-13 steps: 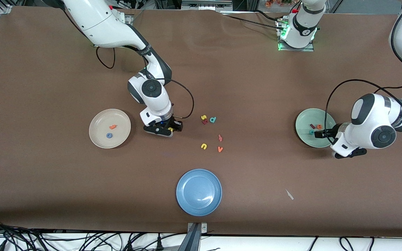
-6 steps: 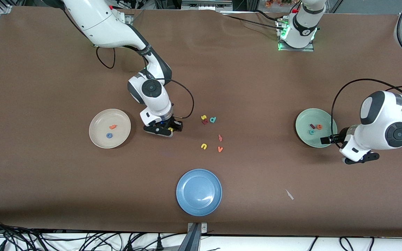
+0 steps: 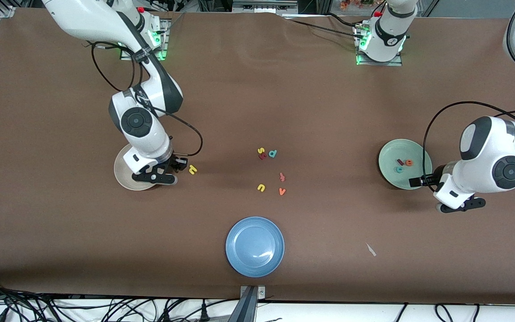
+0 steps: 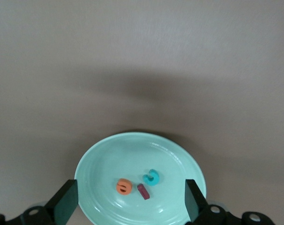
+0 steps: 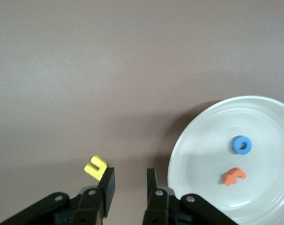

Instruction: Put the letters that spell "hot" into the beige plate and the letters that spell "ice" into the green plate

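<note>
The desk (image 3: 311,112) is covered with a brown sheet. The beige plate (image 3: 122,178) lies toward the right arm's end, and in the front view most of it is hidden under the wrist of the right arm. In the right wrist view a blue o (image 5: 241,145) and an orange t (image 5: 234,176) are seen inside this plate, apart from each other.

The right end effector (image 3: 178,163) is found low over the desk, just beside the rim of the beige plate. Its fingers are set with a narrow gap, and nothing is seen between them. The yellow h (image 3: 192,169) lies on the desk just beside the outer face of one finger, outside the plate.

The green plate (image 3: 391,154) lies toward the left arm's end. A dark red i (image 3: 400,162), an orange e (image 3: 409,163) and a teal c (image 3: 399,169) are gathered close together inside it. The left end effector (image 3: 418,181) is held at the rim of this plate, with its fingers spread wide and nothing between them.

Between the two plates other letters are scattered: a yellow s (image 3: 261,150), a dark red letter (image 3: 263,156) touching it and a teal d (image 3: 272,154) just beside. Nearer to the front camera a salmon letter (image 3: 281,176), a yellow u (image 3: 261,188) and an orange v (image 3: 282,191) are found. A blue plate (image 3: 255,246) is placed nearest to the camera, and a small white scrap (image 3: 370,249) lies well apart from it.
</note>
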Tool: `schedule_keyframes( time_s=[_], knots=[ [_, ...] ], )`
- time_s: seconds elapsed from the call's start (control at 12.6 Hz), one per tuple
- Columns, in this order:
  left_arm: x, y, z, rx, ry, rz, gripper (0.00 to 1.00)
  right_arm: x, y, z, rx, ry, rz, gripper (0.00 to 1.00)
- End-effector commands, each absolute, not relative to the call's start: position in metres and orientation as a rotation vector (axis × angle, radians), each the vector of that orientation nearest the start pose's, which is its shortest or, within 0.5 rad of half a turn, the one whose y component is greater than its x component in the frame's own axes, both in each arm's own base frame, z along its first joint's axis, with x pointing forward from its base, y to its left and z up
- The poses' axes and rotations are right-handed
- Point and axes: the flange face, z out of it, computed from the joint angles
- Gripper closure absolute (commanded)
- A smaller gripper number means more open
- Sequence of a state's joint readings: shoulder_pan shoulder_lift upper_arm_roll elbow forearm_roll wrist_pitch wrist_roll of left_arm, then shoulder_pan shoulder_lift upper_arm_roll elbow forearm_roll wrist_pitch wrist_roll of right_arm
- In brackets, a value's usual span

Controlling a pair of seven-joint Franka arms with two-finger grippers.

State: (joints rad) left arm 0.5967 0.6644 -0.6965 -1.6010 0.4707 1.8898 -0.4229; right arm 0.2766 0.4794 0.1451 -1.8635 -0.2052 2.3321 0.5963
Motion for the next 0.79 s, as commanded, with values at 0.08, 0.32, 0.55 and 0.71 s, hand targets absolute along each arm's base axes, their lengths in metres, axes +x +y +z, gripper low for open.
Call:
schedule_keyframes(
  time_s=[0.08,0.32,0.55,0.71],
  knots=[
    [0.681,0.026,0.327,-3.055,-0.261,0.191,0.00,0.577,0.264,0.256,-3.197,0.075,-0.037,0.60],
    [0.697,0.020,0.358,-3.064,-0.266,0.095,0.00,0.574,0.279,0.240,-3.141,0.116,-0.037,0.34],
    [0.705,0.028,0.380,-3.075,-0.202,0.051,0.00,0.576,0.286,0.216,-3.119,0.007,-0.097,0.24],
    [0.707,0.035,0.392,-3.080,-0.142,0.064,0.00,0.573,0.295,0.212,-3.107,-0.258,-0.120,0.15]
  ],
)
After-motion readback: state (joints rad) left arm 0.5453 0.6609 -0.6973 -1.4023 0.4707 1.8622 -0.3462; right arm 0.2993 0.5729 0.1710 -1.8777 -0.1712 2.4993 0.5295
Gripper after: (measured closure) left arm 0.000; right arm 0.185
